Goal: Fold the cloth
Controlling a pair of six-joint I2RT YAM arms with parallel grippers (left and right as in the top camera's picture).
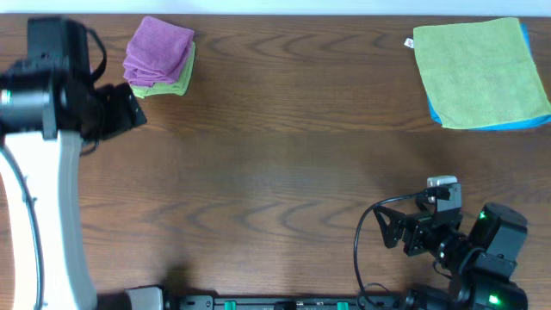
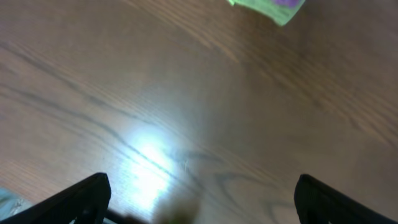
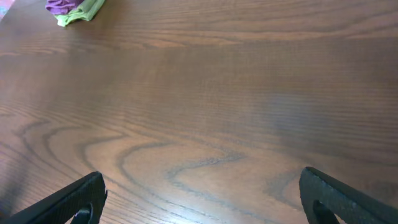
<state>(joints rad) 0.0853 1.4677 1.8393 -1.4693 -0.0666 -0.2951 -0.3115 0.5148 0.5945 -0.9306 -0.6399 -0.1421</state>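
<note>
Counter (image 1: 275, 172): dark brown wood grain, with a patch of glare in the left wrist view.
Spread green cloth (image 1: 478, 73): lay flat and unfolded at the far right corner of the counter, roughly square and turned slightly askew. Neither gripper touched it.
Blue cloth (image 1: 486, 126): lay under the spread green cloth, showing only as a thin strip past its near edge and at its far right corner.
White tag (image 1: 409, 42): stuck out at the far left corner of the spread green cloth.
Purple cloth (image 1: 159, 45): folded into a small bundle near the far edge, toward the left corner.
Folded green cloth (image 1: 178, 83): lay beneath the purple cloth, peeking out on its near and right sides.
Left gripper (image 2: 208, 202): fingers stood wide apart with only wood between them, gripping nothing. It hung by the left edge, near the folded pile but apart from it.
Right gripper (image 3: 205, 202): fingers likewise spread wide and empty over the wood. It sat by the near right corner, well apart from the spread green cloth, and faced the far left corner, where the folded pile showed small.
</note>
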